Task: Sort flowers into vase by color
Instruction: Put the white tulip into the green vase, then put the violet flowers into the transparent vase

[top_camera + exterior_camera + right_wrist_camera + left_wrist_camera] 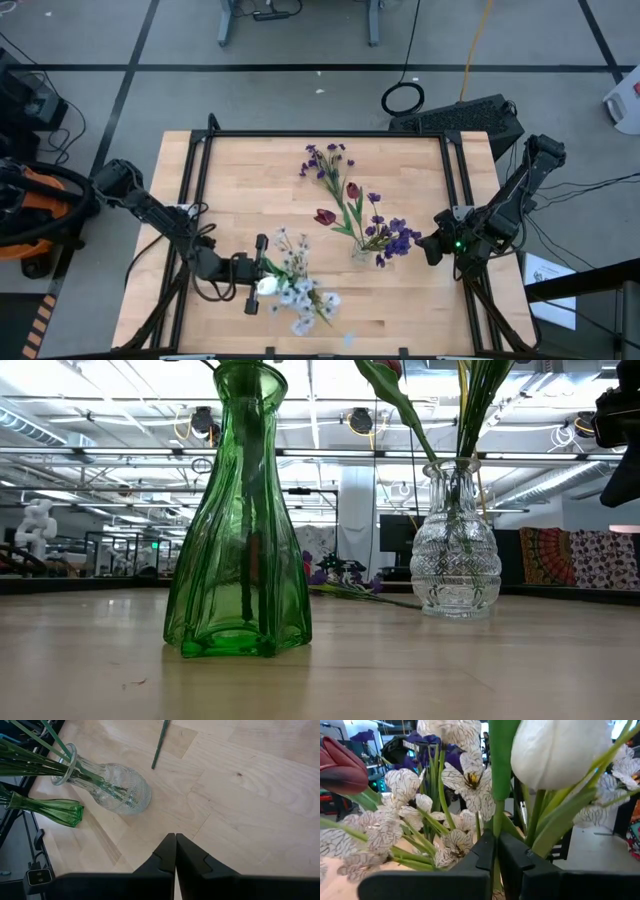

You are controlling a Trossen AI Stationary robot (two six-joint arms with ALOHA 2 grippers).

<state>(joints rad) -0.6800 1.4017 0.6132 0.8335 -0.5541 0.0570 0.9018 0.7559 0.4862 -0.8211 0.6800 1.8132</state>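
Observation:
A green glass vase (240, 510) stands near the table's near edge, with white veined blooms (300, 292) over it. My left gripper (256, 272) is beside it, shut on a white flower's stem, below a white bud (555, 750). A clear vase (457, 540) holds purple blooms (395, 240) and a dark red tulip (325, 215). Another purple flower (325, 160) lies flat on the table's far part. My right gripper (175, 852) is shut and bare, right of the clear vase (115, 787). My left gripper pinches a green stem (495, 827) of the white flower between its two fingers (485, 852), which lie across it. The fingers come level from the table's left side. The stem stands upright in the hold; its lower end is hidden by the fingers.
A loose green stem end (160, 745) lies on the wood past the clear vase. Black frame rails (200, 170) run along the table's left, right and far edges. Bare wood (250, 190) shows on the table's left and far right parts.

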